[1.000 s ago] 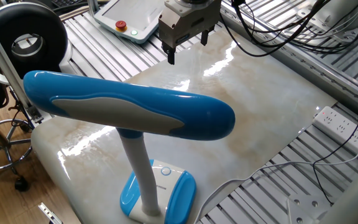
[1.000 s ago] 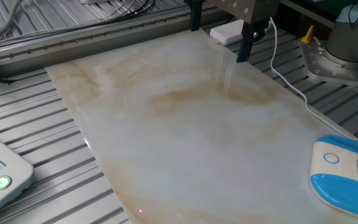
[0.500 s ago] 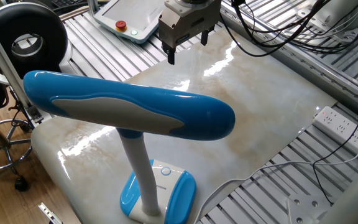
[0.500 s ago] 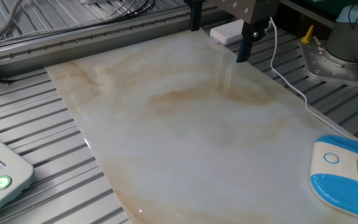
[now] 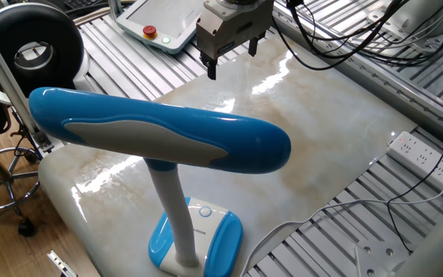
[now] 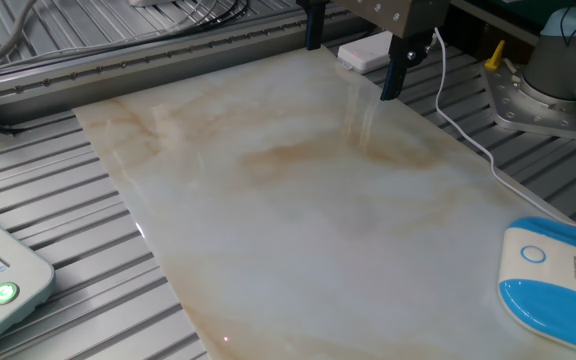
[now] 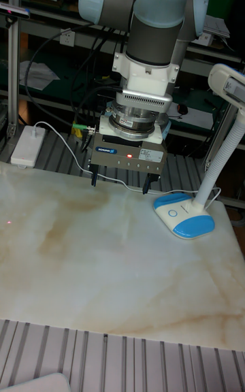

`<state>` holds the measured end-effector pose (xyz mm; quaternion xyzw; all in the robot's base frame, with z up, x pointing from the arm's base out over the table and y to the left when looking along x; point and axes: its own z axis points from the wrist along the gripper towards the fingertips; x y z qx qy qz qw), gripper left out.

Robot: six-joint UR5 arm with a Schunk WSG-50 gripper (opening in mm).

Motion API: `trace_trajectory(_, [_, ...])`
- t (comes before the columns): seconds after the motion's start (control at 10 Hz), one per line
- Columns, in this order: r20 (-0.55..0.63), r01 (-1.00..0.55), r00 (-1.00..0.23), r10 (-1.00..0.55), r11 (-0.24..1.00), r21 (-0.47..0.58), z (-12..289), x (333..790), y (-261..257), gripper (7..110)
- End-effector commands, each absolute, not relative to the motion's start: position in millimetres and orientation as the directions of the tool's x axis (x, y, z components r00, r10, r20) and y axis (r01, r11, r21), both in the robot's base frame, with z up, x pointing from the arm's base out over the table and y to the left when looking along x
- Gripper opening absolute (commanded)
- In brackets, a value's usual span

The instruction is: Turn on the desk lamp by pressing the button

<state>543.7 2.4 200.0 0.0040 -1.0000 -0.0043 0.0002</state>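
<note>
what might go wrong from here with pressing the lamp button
1. The gripper is open with its fingers wide apart. The small button could end up in the gap and not get pressed.
2. The white stalk rises close beside the button, so the wide gripper may bump it on the way down.
3. The base stands on a glossy marble slab, so an off-centre push might slide it.

Nothing has visibly changed; the gripper (image 5: 233, 61) has not moved
</note>
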Motion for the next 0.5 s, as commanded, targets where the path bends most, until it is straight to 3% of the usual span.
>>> trace_trajectory(0.0, [-0.082,-0.387,-0.914,-0.397,0.915,-0.118,202.4,574.2,-16.6,109])
trace_trajectory(0.1, [-0.080,-0.352,-0.929,-0.360,0.931,-0.099,201.0,571.8,-13.2,109])
trace_trajectory(0.2, [-0.063,-0.312,-0.946,-0.318,0.946,-0.087,199.6,567.7,-12.5,44])
trace_trajectory(0.4, [-0.063,-0.304,-0.949,-0.310,0.948,-0.094,200.0,568.7,-13.6,44])
